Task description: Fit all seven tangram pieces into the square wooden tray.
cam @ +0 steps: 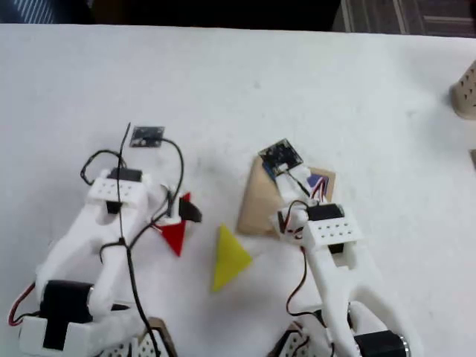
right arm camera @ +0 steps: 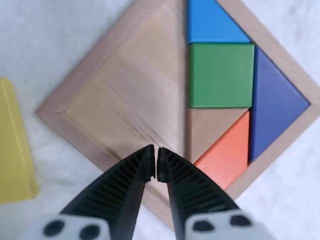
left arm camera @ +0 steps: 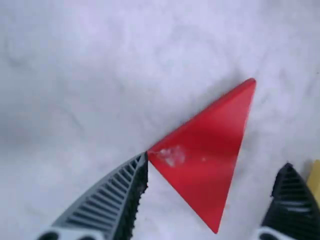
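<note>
**Q:** Left arm first. How are the jaws?

**A:** My left gripper [left arm camera: 215,166] is spread wide, down at the table [left arm camera: 75,75]. The red triangle [left arm camera: 205,170] lies flat between the fingers. The grey fingertip [left arm camera: 132,182] touches one corner of it, and the black one stands just clear of the opposite side. Nothing grasped.

**Q:** Where on the table?

**A:** Left of the middle, nearer the edge where my bases sit than the far edge. The yellow triangle [cam: 227,256] lies flat between the red one and the tray, touching neither.

**Q:** Right arm?

**A:** My right gripper [right arm camera: 154,161] is clenched tip to tip with nothing between. It hangs over the wooden tray [right arm camera: 82,75], tips above the rim on one side. Contact with the wood: cannot tell.

**Q:** And the tray?

**A:** It sits about mid-table, just right of the yellow triangle. Five pieces are in, packed toward one corner:
- light blue piece [right arm camera: 210,20]
- green square [right arm camera: 220,75], touching the light blue piece
- dark blue triangle [right arm camera: 277,105], along the rim beside the square
- orange parallelogram [right arm camera: 225,155], touching the dark blue one
- small wood-coloured triangle, between the square and the orange parallelogram

The other half of the floor is bare wood.
</note>
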{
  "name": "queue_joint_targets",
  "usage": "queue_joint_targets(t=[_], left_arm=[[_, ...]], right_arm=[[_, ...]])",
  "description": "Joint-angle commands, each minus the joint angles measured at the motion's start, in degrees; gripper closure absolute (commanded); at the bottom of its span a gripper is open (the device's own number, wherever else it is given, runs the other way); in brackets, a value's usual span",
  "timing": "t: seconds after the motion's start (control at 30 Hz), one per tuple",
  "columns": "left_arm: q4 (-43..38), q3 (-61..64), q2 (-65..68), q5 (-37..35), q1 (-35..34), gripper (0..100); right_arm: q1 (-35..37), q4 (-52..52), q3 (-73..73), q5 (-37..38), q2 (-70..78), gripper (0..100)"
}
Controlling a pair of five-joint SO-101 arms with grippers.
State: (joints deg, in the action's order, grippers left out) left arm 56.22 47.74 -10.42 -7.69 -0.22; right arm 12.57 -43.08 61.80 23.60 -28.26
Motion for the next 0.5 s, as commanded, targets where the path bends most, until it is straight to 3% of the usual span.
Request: queue_joint_targets(t=[0.0, 0.17, 0.47], left_arm=[[0.18, -0.35, -0.13, -0.62, -0.66, 60], [-1.85, -1.32, 3.65, 1.41, -0.48, 61], [4.31, -11.78, 15.08, 3.87, 0.48, 61]], right_arm=[[-0.48, -0.66, -1.23, 1.32, -1.54, 97.8], [-0.48, -0.75, -1.23, 1.23, -1.54, 97.8], [-0.48, -0.75, -1.23, 1.23, -1.54, 97.8]])
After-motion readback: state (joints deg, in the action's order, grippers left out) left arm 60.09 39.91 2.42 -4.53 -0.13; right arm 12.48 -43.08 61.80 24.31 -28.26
